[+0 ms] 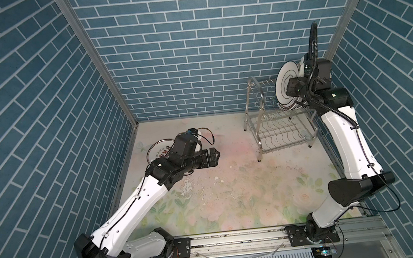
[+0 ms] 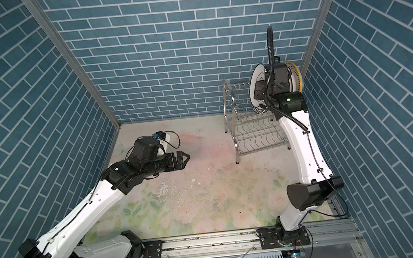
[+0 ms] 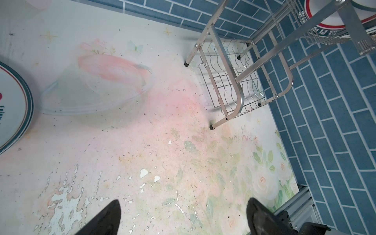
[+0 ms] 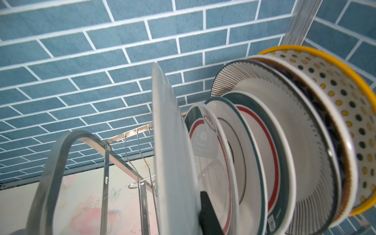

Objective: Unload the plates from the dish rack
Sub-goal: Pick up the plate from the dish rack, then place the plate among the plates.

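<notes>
The dish rack (image 1: 278, 125) stands at the back right of the flowered surface (image 1: 232, 189), on thin legs and close to the blue brick wall (image 1: 193, 58). At the right end of its upper tier a row of plates (image 4: 264, 146) stands on edge, close one behind another. Some have teal and red bands, then comes a striped plate (image 4: 317, 162), and last a yellow-rimmed plate (image 4: 341, 105) with dots. The right hand (image 1: 288, 88) is at this row and pinches the front plate (image 4: 173, 154) by its rim. One black finger (image 4: 206, 213) lies flat against the face turned to the other plates, and the second finger is hidden behind the plate. In both top views the front plate (image 1: 281, 76) (image 2: 254, 78) shows thin black rings on the face that looks to the left. Whether its lower edge touches the wires, I cannot tell. On the left side of the surface a flat plate (image 1: 156, 148) with a teal rim and red marks lies face up, half covered by the left arm. The left hand (image 3: 183, 213) hovers above the surface near this plate, toward the middle. Its two fingers are spread wide — only the worn surface shows between them.
</notes>
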Robot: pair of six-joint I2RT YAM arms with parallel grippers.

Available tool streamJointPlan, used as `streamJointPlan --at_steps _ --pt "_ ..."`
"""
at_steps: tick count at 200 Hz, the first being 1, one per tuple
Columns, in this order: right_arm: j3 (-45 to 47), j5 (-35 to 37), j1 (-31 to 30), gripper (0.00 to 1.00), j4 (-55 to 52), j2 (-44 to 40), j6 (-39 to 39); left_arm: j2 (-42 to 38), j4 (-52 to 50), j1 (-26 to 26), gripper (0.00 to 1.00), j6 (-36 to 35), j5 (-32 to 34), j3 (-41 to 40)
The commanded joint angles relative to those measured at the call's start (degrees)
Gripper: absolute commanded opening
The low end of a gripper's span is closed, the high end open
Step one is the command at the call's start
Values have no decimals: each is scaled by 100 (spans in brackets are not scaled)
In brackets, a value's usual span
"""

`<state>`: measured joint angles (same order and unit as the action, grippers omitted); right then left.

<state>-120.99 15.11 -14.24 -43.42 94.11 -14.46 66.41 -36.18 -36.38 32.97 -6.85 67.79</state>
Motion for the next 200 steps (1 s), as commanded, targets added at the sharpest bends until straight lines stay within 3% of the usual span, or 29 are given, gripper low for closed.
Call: streamJointPlan --at_steps 1,72,136,173,200 --pt "103 26 -24 0 624 -384 286 -65 -22 82 99 -53 22 -140" --pt "921 77 -23 0 672 -2247 206 -389 264 581 99 -90 -273 -731" --pt "3866 181 -26 0 104 -5164 -696 -610 987 727 99 191 -633 -1835" --pt "5488 -446 -26 0 -770 -6633 -1731 -533 1746 755 99 276 -1063 -2702" --pt "6734 -1793 -26 0 -481 -7016 -2689 -406 2488 751 99 446 -1413 -3384"
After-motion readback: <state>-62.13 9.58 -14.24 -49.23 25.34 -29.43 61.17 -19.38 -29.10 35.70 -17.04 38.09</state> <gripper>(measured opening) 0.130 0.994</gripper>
